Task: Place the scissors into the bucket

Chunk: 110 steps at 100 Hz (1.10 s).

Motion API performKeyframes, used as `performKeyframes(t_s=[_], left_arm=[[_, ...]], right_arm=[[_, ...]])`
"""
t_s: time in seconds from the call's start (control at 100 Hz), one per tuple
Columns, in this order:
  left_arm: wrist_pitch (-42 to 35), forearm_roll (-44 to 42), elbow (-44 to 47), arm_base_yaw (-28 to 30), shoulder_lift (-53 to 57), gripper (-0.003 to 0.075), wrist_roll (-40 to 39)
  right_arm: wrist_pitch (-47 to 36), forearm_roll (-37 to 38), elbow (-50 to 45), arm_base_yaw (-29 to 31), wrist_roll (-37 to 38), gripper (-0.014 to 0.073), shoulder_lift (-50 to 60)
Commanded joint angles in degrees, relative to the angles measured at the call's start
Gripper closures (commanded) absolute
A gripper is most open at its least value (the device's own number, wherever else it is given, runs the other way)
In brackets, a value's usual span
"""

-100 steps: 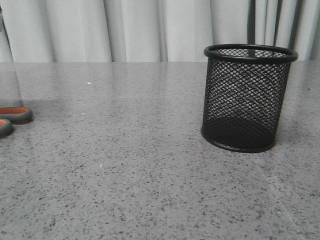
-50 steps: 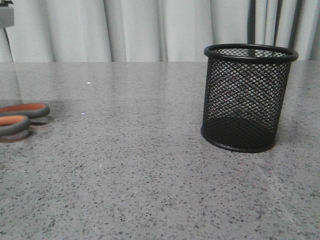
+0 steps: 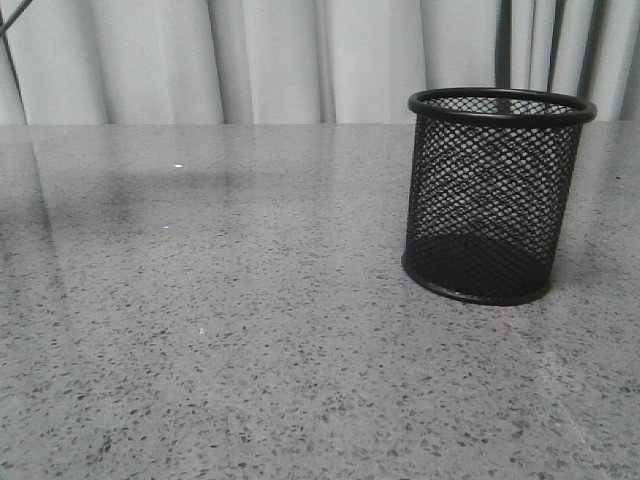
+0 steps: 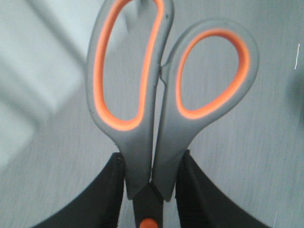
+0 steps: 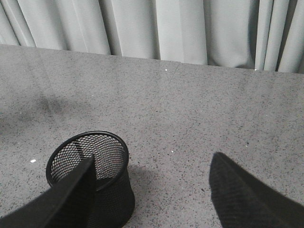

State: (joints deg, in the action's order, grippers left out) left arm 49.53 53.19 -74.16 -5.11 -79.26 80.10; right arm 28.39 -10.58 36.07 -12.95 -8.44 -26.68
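The black wire-mesh bucket (image 3: 495, 196) stands upright on the grey table at the right; it also shows in the right wrist view (image 5: 92, 175), empty. My left gripper (image 4: 151, 164) is shut on the scissors (image 4: 142, 71), pinching the grey, orange-lined handles just above the orange pivot screw. The scissors are lifted off the table and out of the front view; their blades are hidden. My right gripper (image 5: 151, 164) is open and empty, above and beside the bucket, with one of its fingers (image 5: 71, 190) in front of the rim.
The speckled grey tabletop (image 3: 250, 300) runs back to pale curtains (image 3: 280, 60). A thin dark part of the left arm (image 3: 12, 18) shows at the front view's top left corner.
The scissors' handles first slid into view at the front view's left edge, then rose out of that view, held by my left gripper. The bucket has not moved.
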Motion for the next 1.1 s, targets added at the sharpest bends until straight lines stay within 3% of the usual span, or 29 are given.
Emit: performKeyframes(t_s=[0.0,0.06,0.13,0.35,0.53,0.67,1.01,1.09], left_arm=[[-3.0,21.1,-2.5,-0.5,2.1,0.065,3.6],[-2.4,31.0,-2.5,-1.6,2.0,0.065,6.5],[-1.9,36.9,-2.5,-3.8,1.9,0.065,10.0],[-1.7,37.7,-2.5,-12.8,1.5,0.065,13.7],[-3.6,34.2,-2.5,-20.1,1.1,0.065,18.7],[-7.1,30.0,-2.5,-24.3,1.1,0.065,19.9],[-12.2,13.9,-2.5,-31.1,1.1,0.065,19.9],[-13.6,11.3,-2.5,-32.7,1.1,0.065,19.9]], right_arm=[[-4.0,-0.4,1.3,0.0,-0.3,0.0144,0.0],[-4.6,-0.4,1.3,0.0,-0.3,0.0144,0.8],[-6.1,-0.4,1.3,0.0,-0.3,0.0144,1.9],[-9.7,-2.7,1.6,0.0,-0.3,0.0144,3.6],[-10.9,-17.6,5.4,0.0,-0.3,0.0143,3.5],[-8.7,-23.1,11.1,0.0,-0.3,0.0143,2.7],[8.4,-31.3,25.8,0.0,-0.5,0.0143,-8.6],[11.8,-36.3,26.6,0.0,-1.9,0.0143,-11.8]])
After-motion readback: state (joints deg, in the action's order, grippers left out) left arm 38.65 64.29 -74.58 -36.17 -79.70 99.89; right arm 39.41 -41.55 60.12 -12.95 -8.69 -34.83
